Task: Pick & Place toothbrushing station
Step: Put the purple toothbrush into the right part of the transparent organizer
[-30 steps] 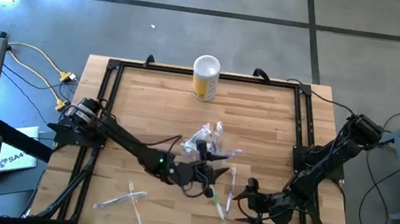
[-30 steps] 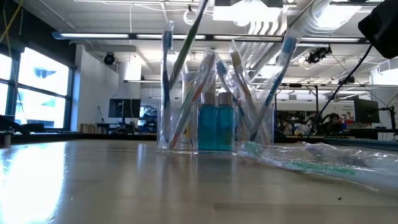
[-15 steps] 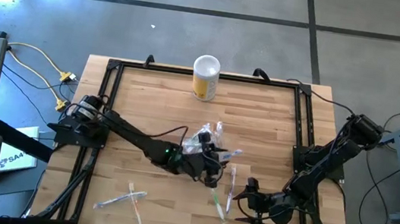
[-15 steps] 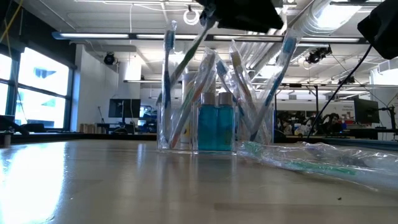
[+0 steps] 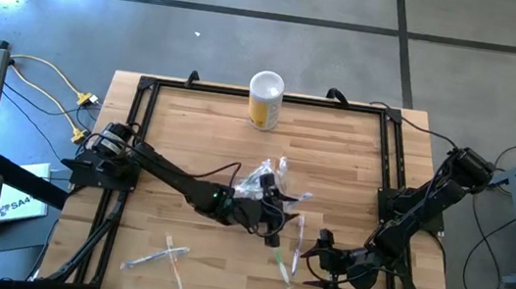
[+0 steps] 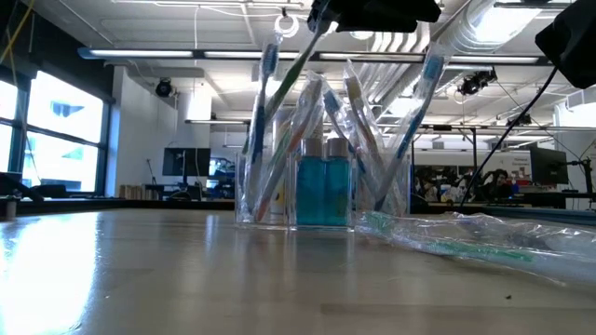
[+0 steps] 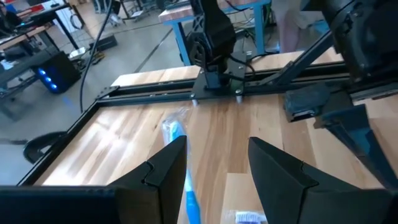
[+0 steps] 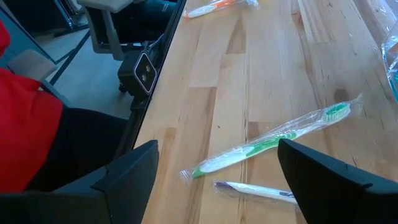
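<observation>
The clear holder (image 6: 317, 186) stands upright on its base in the middle of the table (image 5: 191, 126). It holds several wrapped toothbrushes and teal bottles (image 6: 323, 191), and it also shows in the high view (image 5: 266, 185). My left gripper (image 5: 275, 221) is open just above the holder's near side, and it shows at the top of the low view (image 6: 372, 11). A blue-headed toothbrush (image 7: 177, 140) rises between its fingers. My right gripper (image 5: 320, 263) is open and low over the table's near right. It is beside a wrapped green toothbrush (image 8: 267, 143) that lies flat. My left gripper has the upper end of the blue-headed toothbrush (image 7: 180, 155) between its open fingers, close against one finger (image 7: 163, 167). I cannot tell whether that finger touches it. The fingers come level from the table's left, above the holder. The toothbrush leans in the holder.
A yellow canister (image 5: 265, 99) with a white top stands at the far edge. Loose wrapped toothbrushes lie at the near left (image 5: 166, 255) and near right (image 5: 290, 252). A second pale toothbrush (image 8: 255, 190) lies by my right gripper. Something red (image 8: 18, 118) shows beyond the table's edge.
My left gripper has moved toward the far edge and the holder, and now shows above the holder in the low view. The blue-headed toothbrush in the holder has tipped, its top leaning over while its foot stays in the holder.
</observation>
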`<act>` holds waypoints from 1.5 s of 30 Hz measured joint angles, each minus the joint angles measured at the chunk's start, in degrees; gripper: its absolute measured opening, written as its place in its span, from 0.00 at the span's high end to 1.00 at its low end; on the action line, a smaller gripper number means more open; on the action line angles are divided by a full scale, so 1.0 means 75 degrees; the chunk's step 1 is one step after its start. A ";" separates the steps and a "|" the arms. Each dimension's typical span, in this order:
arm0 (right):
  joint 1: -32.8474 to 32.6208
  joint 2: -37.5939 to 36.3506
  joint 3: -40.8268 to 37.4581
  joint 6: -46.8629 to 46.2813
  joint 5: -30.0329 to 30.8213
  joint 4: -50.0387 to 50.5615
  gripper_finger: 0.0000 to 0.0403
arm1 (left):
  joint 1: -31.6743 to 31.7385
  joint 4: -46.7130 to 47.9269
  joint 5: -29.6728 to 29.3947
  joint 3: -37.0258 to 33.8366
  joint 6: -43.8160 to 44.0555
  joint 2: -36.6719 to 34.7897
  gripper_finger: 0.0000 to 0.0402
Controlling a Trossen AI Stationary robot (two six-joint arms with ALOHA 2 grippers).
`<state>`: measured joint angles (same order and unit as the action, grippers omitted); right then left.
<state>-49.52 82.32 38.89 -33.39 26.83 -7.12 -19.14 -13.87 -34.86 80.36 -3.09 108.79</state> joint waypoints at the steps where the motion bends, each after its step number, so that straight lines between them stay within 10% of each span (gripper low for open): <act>1: 0.0000 0.0000 0.0000 0.0000 0.0000 0.0001 0.20 | 0.0000 -0.0011 0.0041 0.0000 0.0000 0.0000 0.59; 20: 0.0003 0.0000 0.0000 -0.0178 -0.0229 0.0004 0.20 | 0.0000 -0.0404 0.0397 -0.0526 0.0415 -0.0107 0.59; 45: 0.0003 -0.0003 -0.0009 -0.0124 -0.0200 -0.0104 0.20 | 0.0521 -0.4925 0.2257 -0.3513 0.1596 -0.0974 0.59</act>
<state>-49.50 82.30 38.83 -34.32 25.33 -7.90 -15.23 -50.81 -17.93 54.01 8.88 101.49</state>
